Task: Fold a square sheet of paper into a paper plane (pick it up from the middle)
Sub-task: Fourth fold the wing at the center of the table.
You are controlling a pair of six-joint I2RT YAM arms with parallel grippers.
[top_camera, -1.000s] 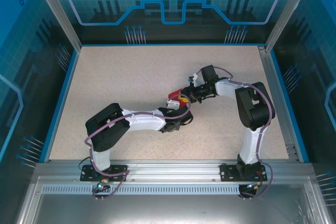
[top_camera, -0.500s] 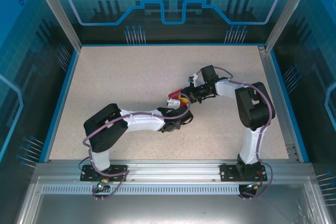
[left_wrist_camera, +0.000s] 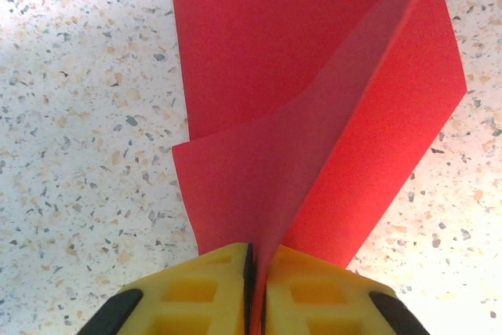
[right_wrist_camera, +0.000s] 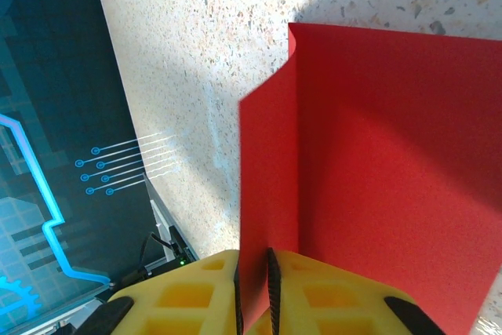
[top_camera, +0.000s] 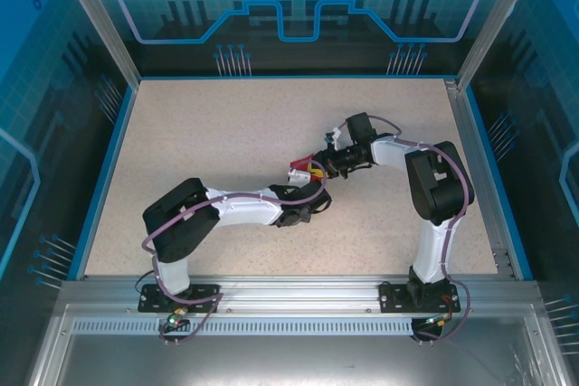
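- The sheet of paper (left_wrist_camera: 314, 100) is thin, plain bright red and unmarked, with sharp straight edges.
- It is part-folded: a raised crease runs down its middle, with panels spreading low over the table (left_wrist_camera: 78, 115) on either side.
- My left pincer (left_wrist_camera: 255, 272) nips that crease tight.
- My right pincer (right_wrist_camera: 252, 272) clamps another edge, where one flap stands upright.
- From above, it shows as a small red patch (top_camera: 297, 169) mid-table.

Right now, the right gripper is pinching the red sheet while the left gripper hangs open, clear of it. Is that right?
Not quite. The left gripper is not open or clear of it: the left wrist view shows its jaws shut on a raised fold of the red sheet. The right gripper is pinching the sheet, as you said.
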